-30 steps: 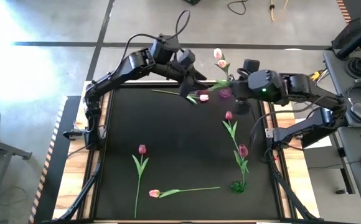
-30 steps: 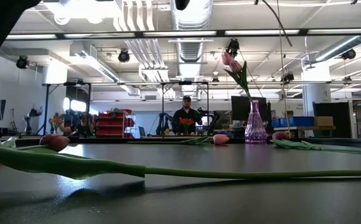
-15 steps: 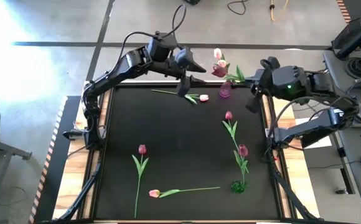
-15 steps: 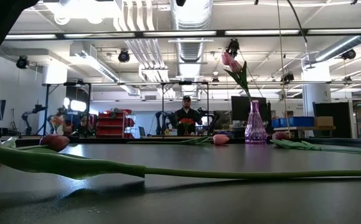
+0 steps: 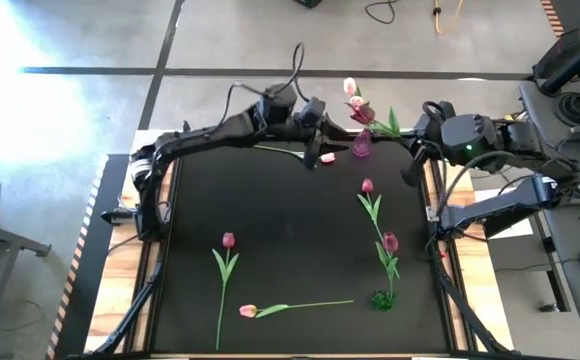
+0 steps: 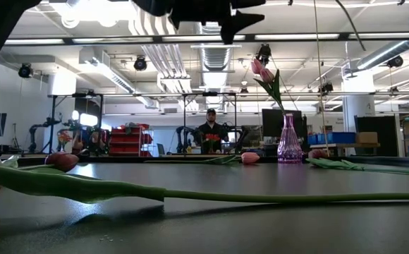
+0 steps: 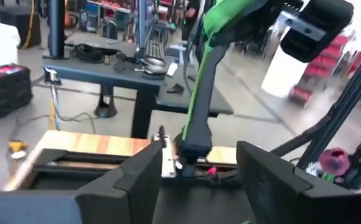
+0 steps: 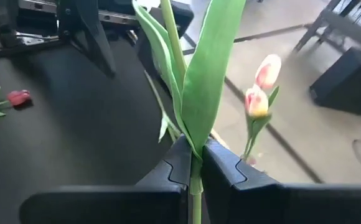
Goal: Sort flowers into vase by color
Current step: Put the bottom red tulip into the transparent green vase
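Note:
My right gripper (image 5: 411, 127) hovers at the table's far right corner, shut on a tulip with a dark magenta head (image 5: 363, 113) that hangs in the air over the purple vase (image 5: 362, 147). Two pale pink tulips (image 5: 352, 94) stand in that vase, also seen as pale pink tulips (image 8: 261, 85) in the right wrist view. My left gripper (image 5: 318, 117) is open (image 7: 199, 177) and empty, in the air above a pink tulip (image 5: 305, 154) lying flat near the far edge. My right gripper pinches the tulip between its two fingers (image 8: 224, 168) low on the stem, where the broad leaf (image 8: 196, 146) joins it. The stem runs on past the fingers along them. The flower is lifted clear, its head toward the table's left.
Three dark-headed tulips (image 5: 228, 241), (image 5: 367, 186), (image 5: 390, 241) and two pale pink ones (image 5: 249, 311) lie on the black mat. A small green vase (image 5: 382, 298) stands near the right near corner. A person (image 6: 211, 130) stands far behind the table.
My right gripper has carried the dark tulip toward the table's right far corner, so its head now hangs over the purple vase. My left arm has stretched out toward the table's right and come down over the lying pink tulip.

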You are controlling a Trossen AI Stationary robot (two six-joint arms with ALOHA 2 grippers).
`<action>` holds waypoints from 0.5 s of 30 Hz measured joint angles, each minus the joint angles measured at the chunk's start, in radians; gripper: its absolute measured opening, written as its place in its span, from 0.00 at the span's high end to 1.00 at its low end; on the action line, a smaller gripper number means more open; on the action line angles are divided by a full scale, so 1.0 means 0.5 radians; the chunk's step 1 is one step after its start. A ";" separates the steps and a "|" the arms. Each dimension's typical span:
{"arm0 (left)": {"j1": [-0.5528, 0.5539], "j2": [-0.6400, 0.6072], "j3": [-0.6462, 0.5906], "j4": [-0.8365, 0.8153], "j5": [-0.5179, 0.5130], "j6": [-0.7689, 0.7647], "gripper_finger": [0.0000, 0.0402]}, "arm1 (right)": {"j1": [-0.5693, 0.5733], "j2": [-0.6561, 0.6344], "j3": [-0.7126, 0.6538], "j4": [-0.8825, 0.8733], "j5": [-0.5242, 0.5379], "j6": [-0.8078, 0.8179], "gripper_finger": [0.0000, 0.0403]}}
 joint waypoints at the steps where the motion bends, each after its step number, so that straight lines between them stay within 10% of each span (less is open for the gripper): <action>1: -0.001 -0.013 -0.080 0.102 -0.017 -0.044 0.54 | 0.005 -0.045 -0.055 0.013 -0.011 0.040 0.96; 15: 0.003 -0.548 -0.864 0.490 -0.612 -0.039 0.73 | 0.681 -0.621 -0.742 0.315 -0.266 0.663 0.96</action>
